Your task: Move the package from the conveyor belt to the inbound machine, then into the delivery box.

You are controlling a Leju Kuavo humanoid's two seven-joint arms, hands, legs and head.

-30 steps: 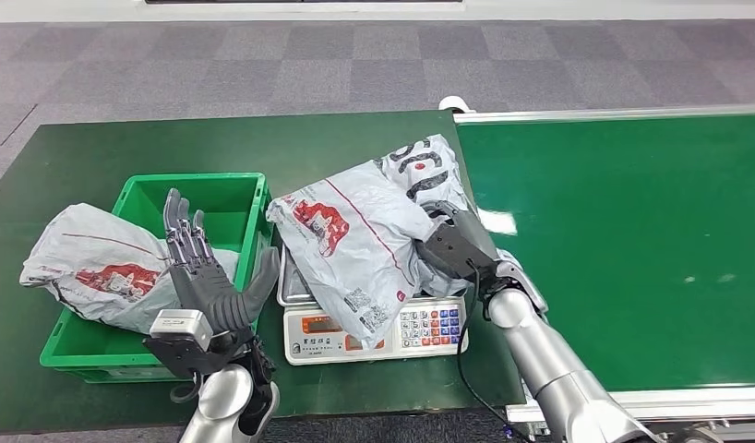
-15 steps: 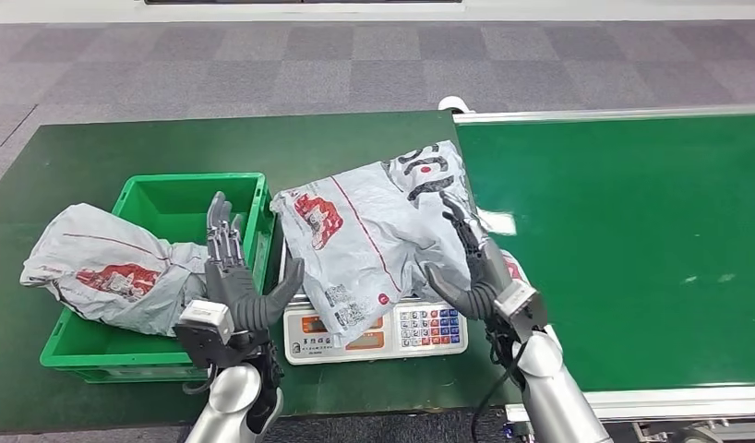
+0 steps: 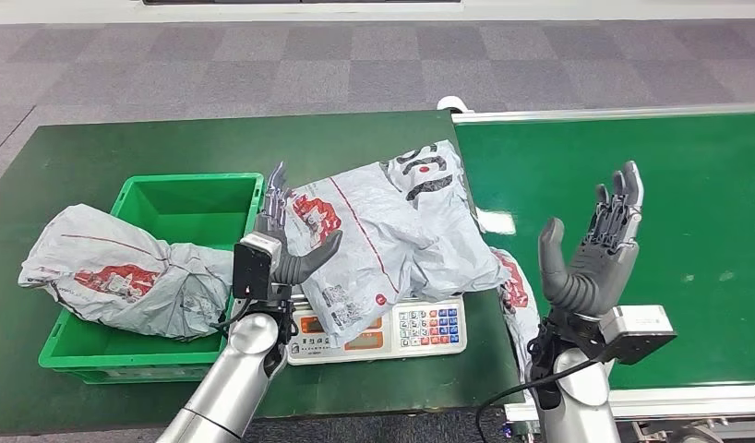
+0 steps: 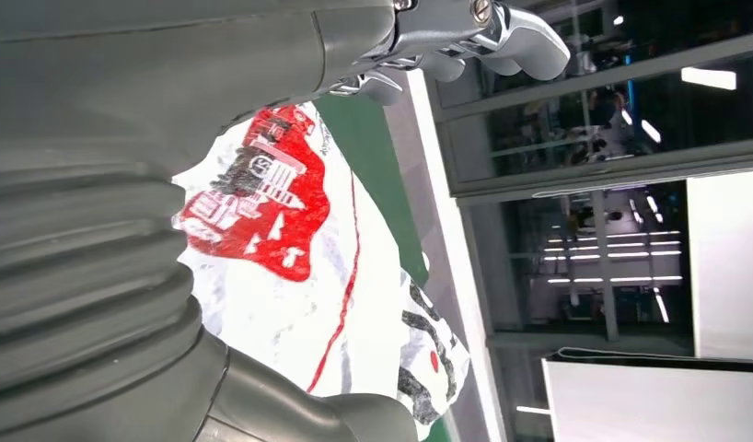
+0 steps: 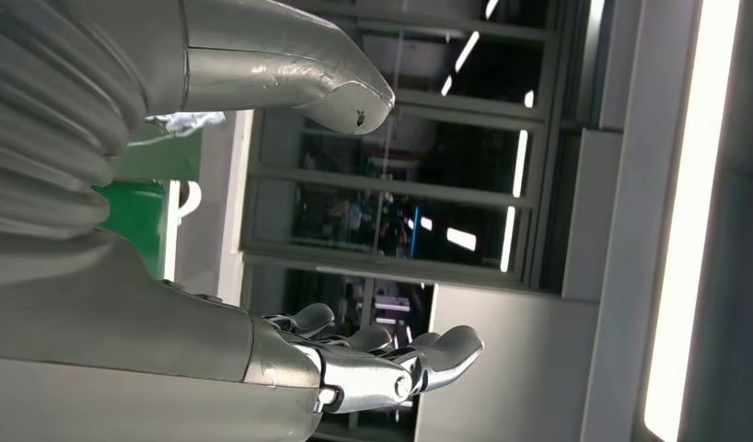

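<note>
**Package on the inbound machine, box transfer pending**

Conveyor belt [image 3: 632, 249], along the right side, carries no package in the stretch seen. The dark green tabletop [image 3: 106, 157] holds everything else. The green delivery box [image 3: 185, 198] is set near the tabletop's left edge; one grey package [image 3: 106, 272] is already draped over its left rim, partly inside.

The package in play [image 3: 392, 231], a grey poly mailer with red print, is laid across the inbound machine [image 3: 378, 328], a weighing scale with a keypad, near the tabletop's front edge and just beside the box's right wall. The mailer overhangs the scale towards the tabletop's right edge. A further bit of grey-and-red bag [image 3: 517, 295] is seen hanging at that edge; whether it belongs to the same package cannot be told.

Left hand [image 3: 286, 245] is raised at the mailer's box-side edge, fingers spread, nothing gripped; contact with the bag cannot be confirmed. Right hand [image 3: 595, 249] is held up over the belt's near edge, well apart from the mailer, fingers wide, empty.

Judged status: belt-to-machine leg done. Left to do: package gripped, lifted off the scale, dropped into the delivery box. The left hand looks better placed for it.
</note>
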